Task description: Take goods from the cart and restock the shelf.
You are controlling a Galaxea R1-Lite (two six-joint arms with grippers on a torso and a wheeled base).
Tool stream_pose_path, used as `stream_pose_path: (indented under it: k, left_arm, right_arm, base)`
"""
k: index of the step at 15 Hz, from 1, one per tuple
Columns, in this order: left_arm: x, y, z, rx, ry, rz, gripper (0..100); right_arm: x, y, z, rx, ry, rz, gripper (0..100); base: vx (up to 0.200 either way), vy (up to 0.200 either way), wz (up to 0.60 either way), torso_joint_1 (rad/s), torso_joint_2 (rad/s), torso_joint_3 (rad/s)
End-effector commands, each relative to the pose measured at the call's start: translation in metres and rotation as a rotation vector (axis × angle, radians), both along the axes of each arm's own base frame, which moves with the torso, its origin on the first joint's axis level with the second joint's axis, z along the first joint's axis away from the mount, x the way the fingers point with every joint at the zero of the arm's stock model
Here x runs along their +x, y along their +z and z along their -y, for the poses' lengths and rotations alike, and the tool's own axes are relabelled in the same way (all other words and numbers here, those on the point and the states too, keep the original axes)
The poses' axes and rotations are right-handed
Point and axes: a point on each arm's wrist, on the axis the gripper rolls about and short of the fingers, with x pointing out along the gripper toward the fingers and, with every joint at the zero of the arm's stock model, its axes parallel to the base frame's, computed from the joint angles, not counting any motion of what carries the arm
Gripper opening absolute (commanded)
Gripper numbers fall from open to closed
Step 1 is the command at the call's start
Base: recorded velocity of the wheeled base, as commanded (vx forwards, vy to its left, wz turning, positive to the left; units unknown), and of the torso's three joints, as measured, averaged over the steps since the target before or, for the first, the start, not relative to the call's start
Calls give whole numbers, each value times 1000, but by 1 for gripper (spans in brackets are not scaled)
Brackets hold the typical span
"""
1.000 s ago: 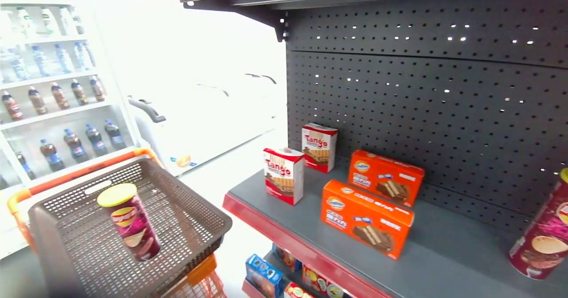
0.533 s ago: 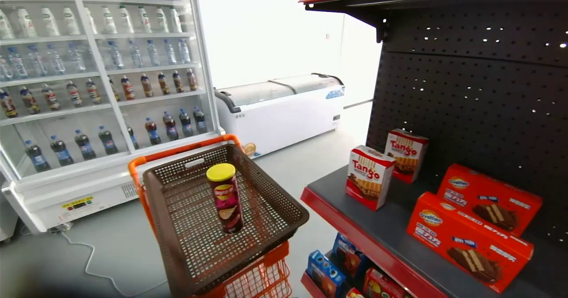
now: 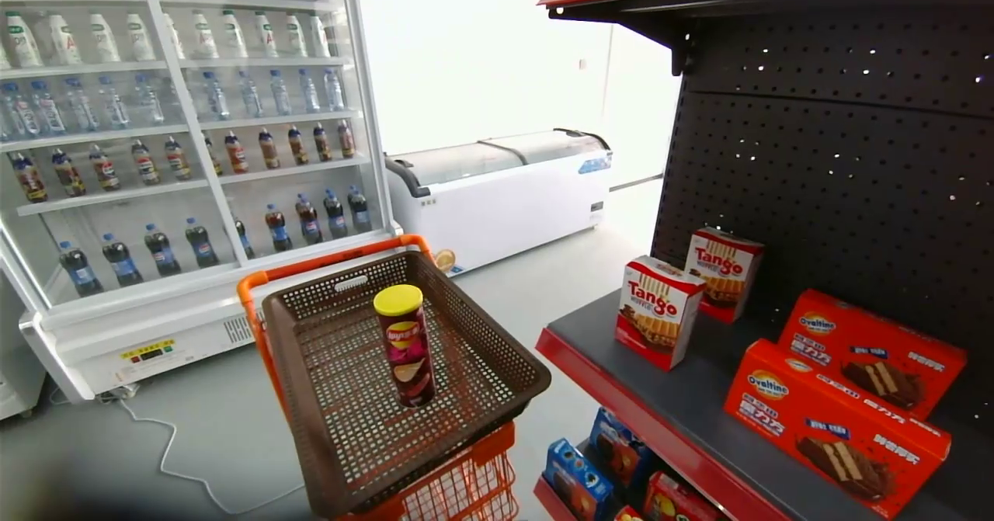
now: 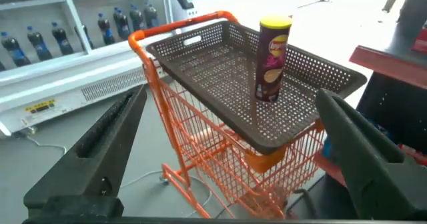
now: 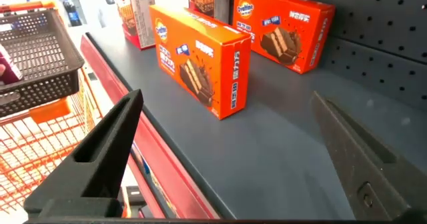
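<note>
Though neither arm touches any goods, the left end effector [image 4: 230,97] gapes wide with nothing between its fingers. The chip can [image 4: 272,59] stands ahead of it, past the fingertips and well apart. The can is upright, long axis vertical and yellow lid on top, inside the brown mesh basket [image 3: 536,369] on the orange cart [image 3: 326,261]. Its maroon label pictures chips.

The right end effector [image 5: 227,99] is just as wide open and empty over the grey shelf [image 5: 280,157]. Two orange cake boxes [image 5: 200,57] stand on their long edges ahead of it, the nearer one near its fingertips. Farther off stand two red-and-white wafer boxes [image 3: 656,311], cut off in the right wrist view. The shelf's red lip half hides the blue packets [image 3: 571,470] below.
</note>
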Motion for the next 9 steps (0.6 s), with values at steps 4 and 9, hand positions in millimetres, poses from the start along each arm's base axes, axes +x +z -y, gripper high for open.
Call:
stream_pose_path:
  k: [4, 9]
  left_arm:
    - [194, 43, 13, -2, -94, -373, 100]
    - [246, 7, 34, 3, -221, -415, 100]
  right_arm:
    - [0, 0, 0, -1, 0, -1, 100]
    - [0, 0, 0, -1, 0, -1, 100]
  base:
    - [0, 0, 0, 0, 0, 0]
    - [0, 0, 0, 0, 0, 0]
